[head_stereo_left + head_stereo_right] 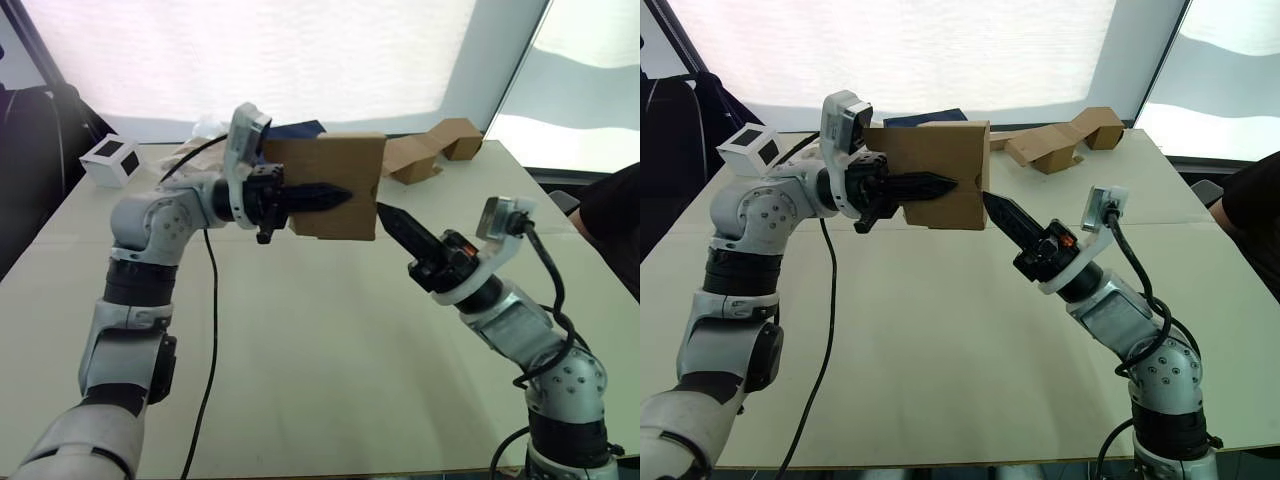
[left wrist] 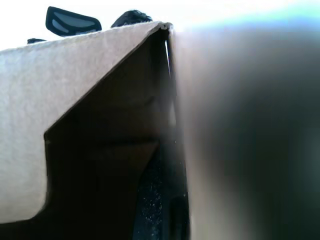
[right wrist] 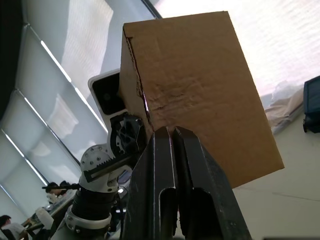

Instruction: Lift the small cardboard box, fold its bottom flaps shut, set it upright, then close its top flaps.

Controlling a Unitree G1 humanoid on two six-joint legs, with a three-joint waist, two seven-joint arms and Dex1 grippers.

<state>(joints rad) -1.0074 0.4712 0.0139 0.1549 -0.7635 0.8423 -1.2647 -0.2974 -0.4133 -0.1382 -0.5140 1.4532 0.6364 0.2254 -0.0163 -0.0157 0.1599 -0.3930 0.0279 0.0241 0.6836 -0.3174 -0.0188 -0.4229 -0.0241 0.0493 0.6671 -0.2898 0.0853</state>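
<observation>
The counter is big and pale. At its far side lies a long bent cardboard piece, and at the far left corner sits a white cube with black squares. A dark blue thing lies behind the box.

The box is up in the air, well above the counter, near the far side. The left pincer holds it, clamped on one wall: one black finger lies across the outside face, and the left wrist view shows the other finger inside the box.

The right pincer points up at the box's lower right corner. Its two fingers are pressed together with nothing between them, and the tip sits just beside that corner, maybe touching it.

The robot seems to be getting ready to push a bottom flap shut. This could go wrong. The left pincer grips only one thin wall, so a hard poke from the right one could twist the box or make it slip out. A poke at the corner, not the flap, could dent the cardboard and leave the flap open.
</observation>
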